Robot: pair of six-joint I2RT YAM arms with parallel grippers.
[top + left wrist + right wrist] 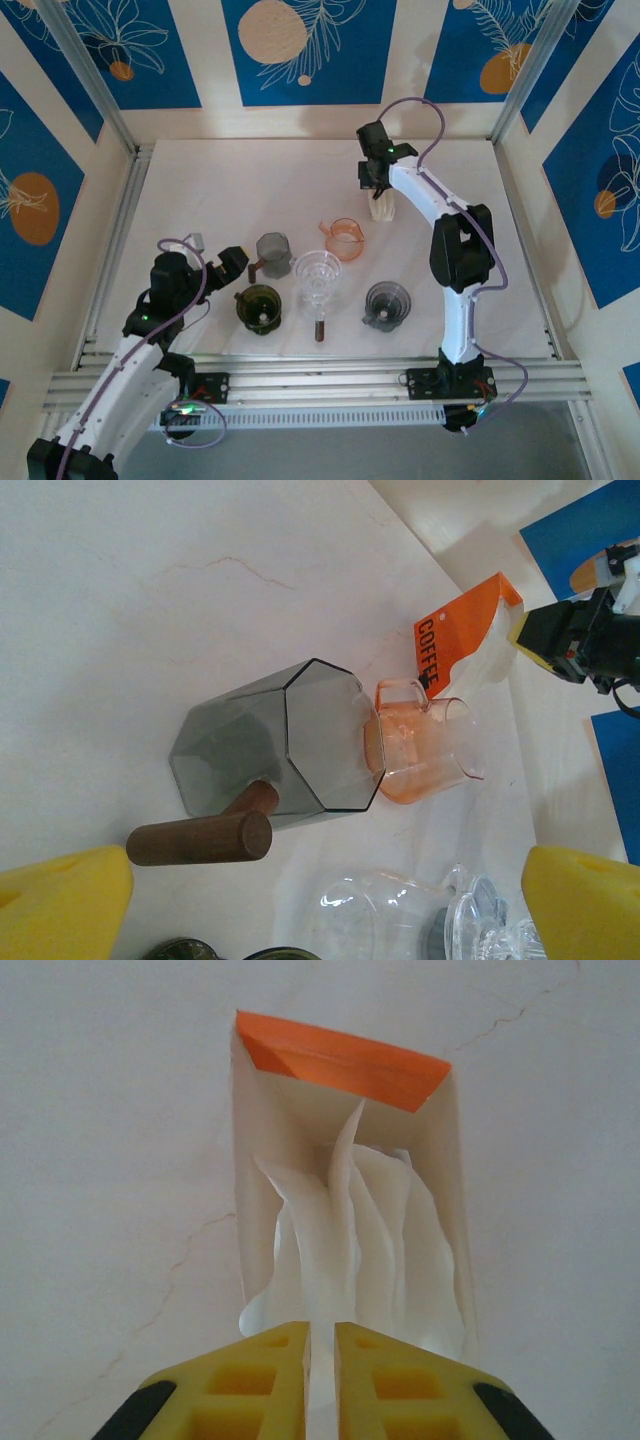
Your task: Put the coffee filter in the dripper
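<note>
You are working in a robot test cell: aluminium rails [320, 375] edge the near side of a white table [230, 190], and blue leaf-print panels [340, 60] line the far wall.

You have a white, faintly veined table [230, 190] under everything. Blue wall panels [300, 50] with pale leaf and orange circle prints stand far, left and right. Aluminium rails [320, 375] run along the near edge, with a white slotted duct [330, 415] nearer still.
</note>
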